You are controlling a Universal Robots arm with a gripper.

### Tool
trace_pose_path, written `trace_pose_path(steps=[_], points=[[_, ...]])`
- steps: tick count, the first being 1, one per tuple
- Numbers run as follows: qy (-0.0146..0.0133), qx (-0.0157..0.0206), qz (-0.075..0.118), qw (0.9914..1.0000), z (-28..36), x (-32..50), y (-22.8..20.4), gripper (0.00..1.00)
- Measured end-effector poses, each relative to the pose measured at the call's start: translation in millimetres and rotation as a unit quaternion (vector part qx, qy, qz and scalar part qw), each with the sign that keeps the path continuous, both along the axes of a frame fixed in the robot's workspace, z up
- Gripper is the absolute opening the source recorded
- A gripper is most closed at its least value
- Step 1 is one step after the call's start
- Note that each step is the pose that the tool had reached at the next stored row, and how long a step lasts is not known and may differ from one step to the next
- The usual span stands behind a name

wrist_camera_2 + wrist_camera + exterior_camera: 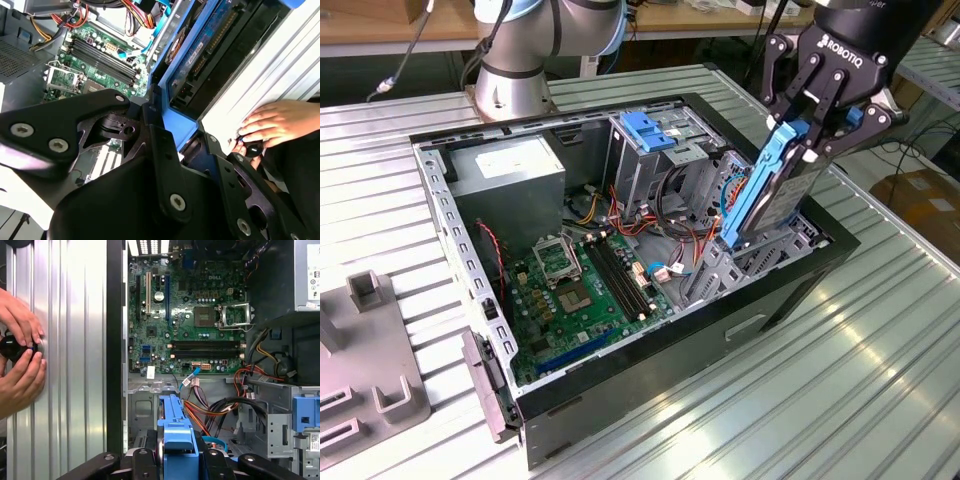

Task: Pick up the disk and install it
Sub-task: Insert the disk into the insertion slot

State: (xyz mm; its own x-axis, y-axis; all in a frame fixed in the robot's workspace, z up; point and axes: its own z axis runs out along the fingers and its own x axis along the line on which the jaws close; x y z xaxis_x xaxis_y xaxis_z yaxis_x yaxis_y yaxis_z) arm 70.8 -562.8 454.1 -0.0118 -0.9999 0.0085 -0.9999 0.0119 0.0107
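Note:
The disk (782,192), a grey-metal drive with blue plastic rails, stands tilted on edge at the exterior view's right end of the open computer case (780,300). Its lower end reaches into the metal drive bay (745,262) there. My gripper (817,128) is shut on the disk's upper end, fingers on its blue rail. In the first wrist view the disk's blue rail (178,440) runs out from between my fingers (142,462) toward the bay. In the second wrist view the disk (210,55) shows its circuit-board side beyond my black fingers (160,145).
The case lies open on a ribbed metal table (840,390), with the green motherboard (585,280), a grey power-supply box (510,170) and a cage with a blue handle (650,132) inside. Cables (220,410) crowd beside the bay. A person's hands (20,360) hold a black knob on the table.

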Motion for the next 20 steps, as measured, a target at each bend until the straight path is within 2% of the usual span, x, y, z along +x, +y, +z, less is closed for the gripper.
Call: trace_pose_path(steps=[7,10,11,13,14,20], points=[[0.0,0.0,-0.002,1.0,-4.7,0.1,0.0,0.37],[0.0,0.0,-0.002,1.0,-17.2,0.3,0.0,0.37],[0.0,0.0,-0.002,1.0,-27.4,0.7,0.0,0.37],[0.0,0.0,-0.002,1.0,-40.5,1.5,0.0,0.37],[0.0,-0.0001,-0.002,1.0,-56.2,2.7,0.0,0.37],[0.0,-0.0001,-0.002,1.0,-69.7,3.8,0.0,0.37]])
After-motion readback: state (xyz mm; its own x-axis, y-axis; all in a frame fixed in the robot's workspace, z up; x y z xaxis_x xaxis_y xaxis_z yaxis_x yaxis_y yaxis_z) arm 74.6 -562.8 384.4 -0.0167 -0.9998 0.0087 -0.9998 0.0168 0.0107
